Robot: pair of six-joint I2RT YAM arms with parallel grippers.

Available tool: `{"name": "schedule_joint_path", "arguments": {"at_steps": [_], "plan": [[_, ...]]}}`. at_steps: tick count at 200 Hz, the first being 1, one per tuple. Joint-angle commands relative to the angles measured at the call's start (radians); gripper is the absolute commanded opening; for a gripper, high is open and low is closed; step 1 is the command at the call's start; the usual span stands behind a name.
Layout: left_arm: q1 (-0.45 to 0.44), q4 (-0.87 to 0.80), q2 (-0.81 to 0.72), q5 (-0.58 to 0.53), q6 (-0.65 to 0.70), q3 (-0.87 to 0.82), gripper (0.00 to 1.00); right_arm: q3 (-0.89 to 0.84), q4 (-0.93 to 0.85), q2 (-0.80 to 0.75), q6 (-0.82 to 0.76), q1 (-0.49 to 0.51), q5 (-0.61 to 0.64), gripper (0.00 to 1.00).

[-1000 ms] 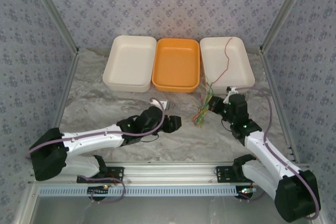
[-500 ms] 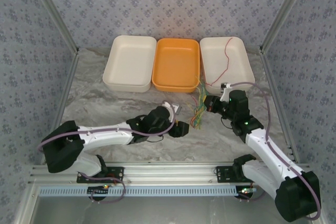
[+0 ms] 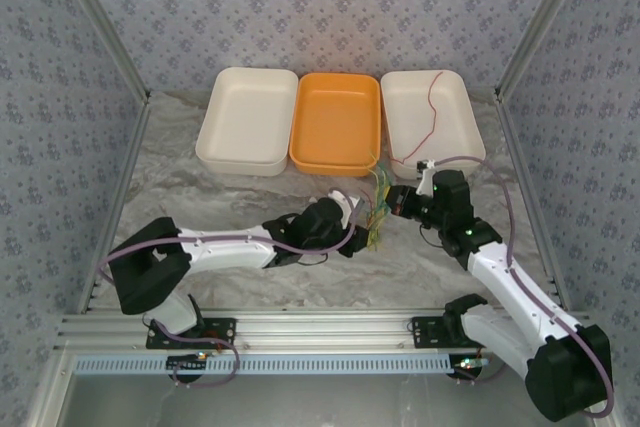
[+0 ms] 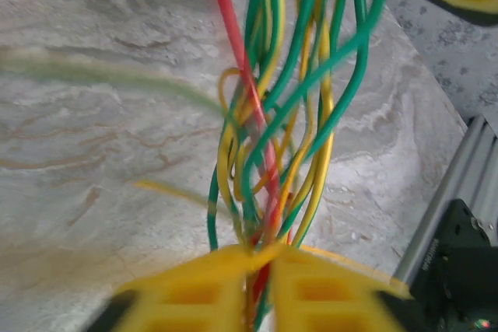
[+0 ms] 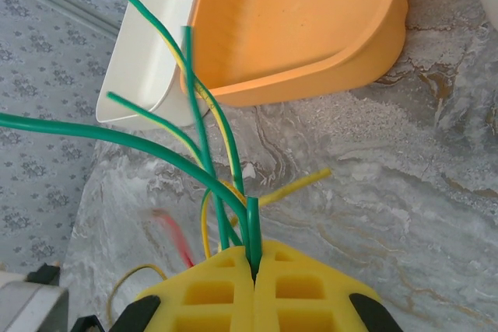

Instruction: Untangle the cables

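Cables [image 3: 378, 209] in green, yellow and red stand bunched between both claws, just near of the orange tray [image 3: 336, 123]. Left gripper [image 4: 257, 262] is clamped on the bundle's near end, though which strands it holds is blurred. Right gripper [image 5: 253, 263] pinches green ones. One red wire [image 3: 432, 107] lies in the far-right white tray [image 3: 455, 112]. Likely step: separating strands. The next move calls for a slow pull apart.

Green, yellow and red cables [image 4: 264, 153] fan from the yellow fingers [image 4: 187, 297] of the left gripper [image 4: 258, 262]. Beyond the right gripper [image 5: 253, 260], also yellow-fingered, lie an orange tray [image 5: 311, 13], a cream tray [image 5: 152, 44], the grey-veined marble-patterned tabletop [image 5: 405, 192] and blue-grey floral walls [image 3: 330, 7].
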Motion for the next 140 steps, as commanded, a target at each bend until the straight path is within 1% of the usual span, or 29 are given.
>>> {"name": "schedule_joint_path", "arguments": {"at_steps": [1,13,26,50,66,80,109,127,140], "plan": [[-0.003,0.027,-0.033,-0.069,0.003,-0.005,0.00,0.051,-0.068,-0.006,0.007,0.004,0.045,0.00],[-0.007,0.045,-0.062,-0.063,0.005,-0.031,0.00,0.067,-0.125,-0.006,0.003,-0.008,0.101,0.00],[-0.016,0.050,-0.102,-0.061,0.014,-0.066,0.00,0.084,-0.168,-0.002,0.017,-0.040,0.131,0.00],[-0.021,0.063,-0.182,-0.042,0.023,-0.142,0.00,0.113,-0.191,0.023,0.044,-0.112,0.109,0.00],[-0.021,0.068,-0.232,-0.026,0.033,-0.183,0.00,0.147,-0.204,0.047,0.054,-0.120,0.109,0.00],[-0.018,0.051,-0.268,-0.033,0.036,-0.203,0.00,0.169,-0.202,0.067,0.065,-0.118,0.104,0.00],[-0.005,0.039,-0.353,-0.078,0.023,-0.245,0.00,0.200,-0.240,0.085,0.080,-0.124,0.170,0.00],[0.013,0.044,-0.420,-0.077,0.010,-0.275,0.00,0.197,-0.251,0.078,0.095,-0.163,0.186,0.00],[0.024,0.000,-0.462,-0.079,0.013,-0.276,0.00,0.194,-0.260,0.073,0.102,-0.194,0.195,0.00]]}}
